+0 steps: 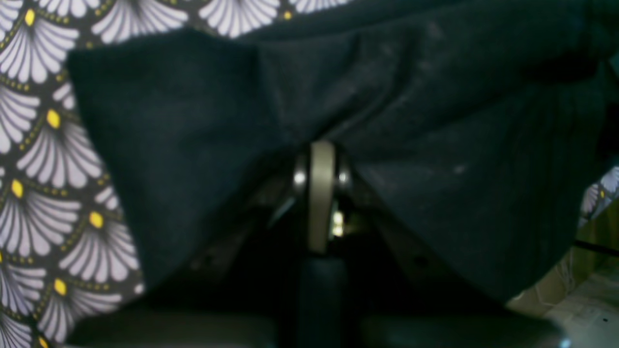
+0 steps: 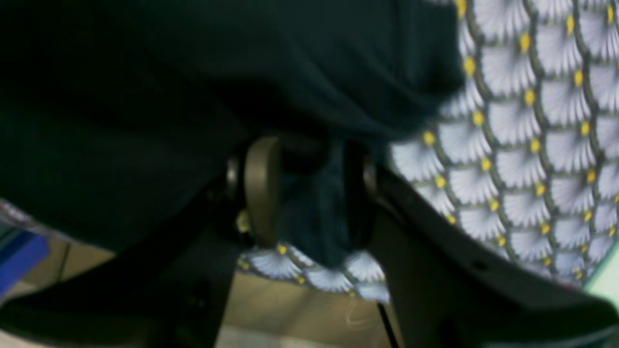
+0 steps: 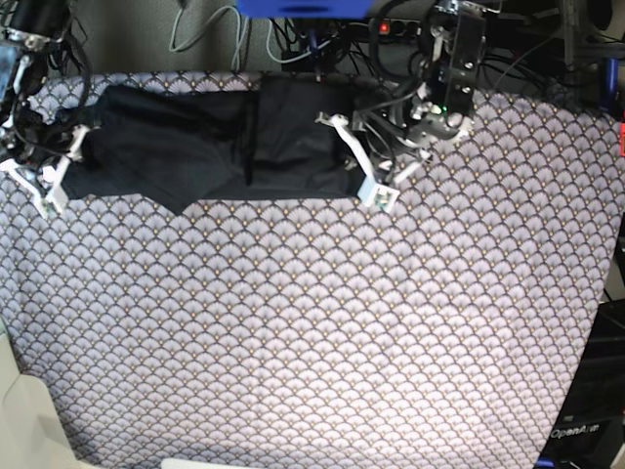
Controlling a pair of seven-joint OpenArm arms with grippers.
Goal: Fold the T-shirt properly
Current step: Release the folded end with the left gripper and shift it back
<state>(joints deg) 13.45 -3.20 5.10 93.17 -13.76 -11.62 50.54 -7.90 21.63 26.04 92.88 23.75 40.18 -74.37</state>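
The black T-shirt [image 3: 215, 147] lies as a long band across the back of the table on the scallop-patterned tablecloth [image 3: 312, 322]. My left gripper [image 3: 356, 161] is at its right end. In the left wrist view the jaws [image 1: 321, 159] are closed with the dark T-shirt [image 1: 193, 121] bunched at their tips and draped over them. My right gripper [image 3: 59, 166] is at the band's left end. In the right wrist view it [image 2: 309, 159] is part open over a fold of the T-shirt [image 2: 314, 217], which shows between the beige pad [image 2: 261, 188] and the dark finger [image 2: 355, 193].
Cables and dark equipment [image 3: 391, 39] crowd the table's back edge, with a blue object [image 3: 303, 8] above it. The tablecloth's edge and the floor [image 2: 290, 309] show below the right gripper. The table's front-left corner [image 3: 29, 410] drops off.
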